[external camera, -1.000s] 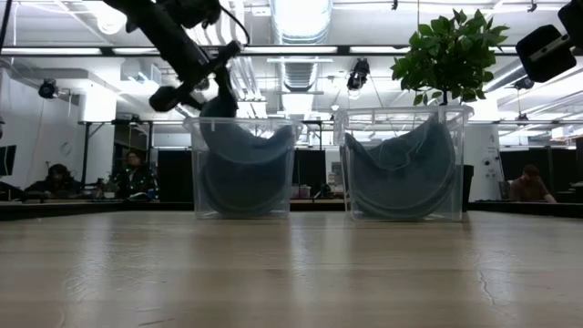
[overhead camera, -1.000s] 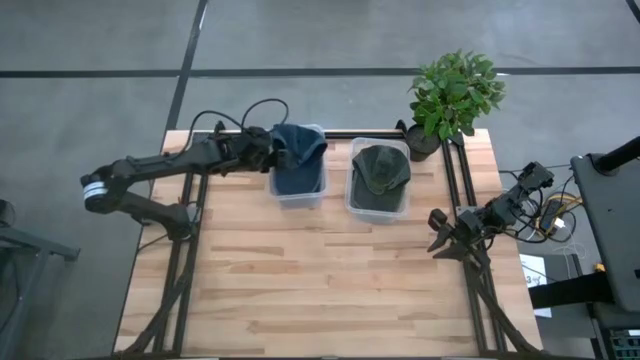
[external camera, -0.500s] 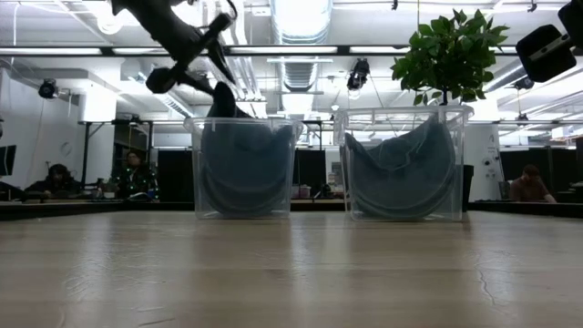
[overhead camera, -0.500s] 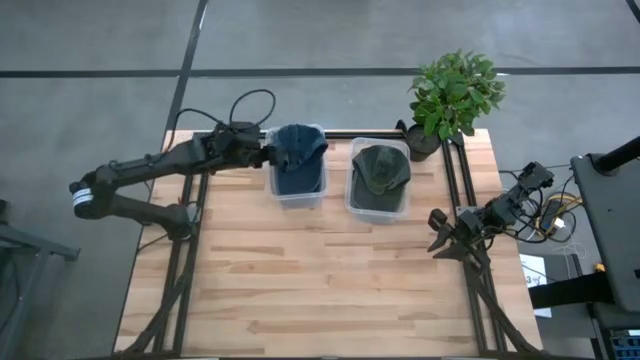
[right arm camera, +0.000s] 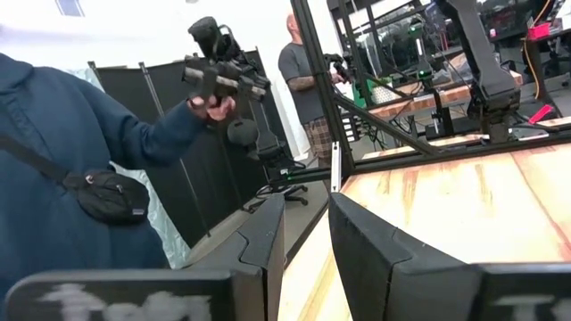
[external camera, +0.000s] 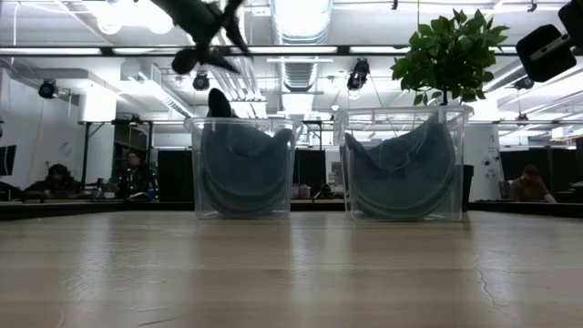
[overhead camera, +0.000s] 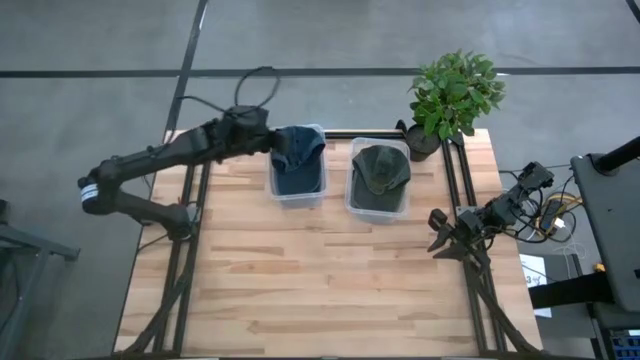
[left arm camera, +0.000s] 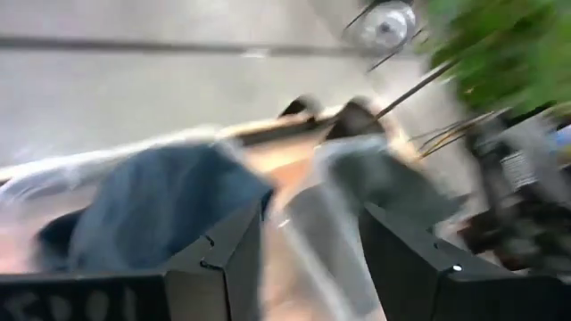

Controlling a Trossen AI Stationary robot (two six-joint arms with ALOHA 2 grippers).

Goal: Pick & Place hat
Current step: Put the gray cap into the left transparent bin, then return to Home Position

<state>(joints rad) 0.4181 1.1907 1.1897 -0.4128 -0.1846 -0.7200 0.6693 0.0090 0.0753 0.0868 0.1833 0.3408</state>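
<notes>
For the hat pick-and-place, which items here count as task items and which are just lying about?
Task items:
- blue hat in the left clear bin
- green hat in the right clear bin
- left end effector, open, beside the blue hat

Lying about:
- potted plant
- right end effector, waiting at the table's right edge

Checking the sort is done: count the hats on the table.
2. A blue hat sits in the left clear bin; a green hat in the right clear bin. None seen elsewhere.
</notes>
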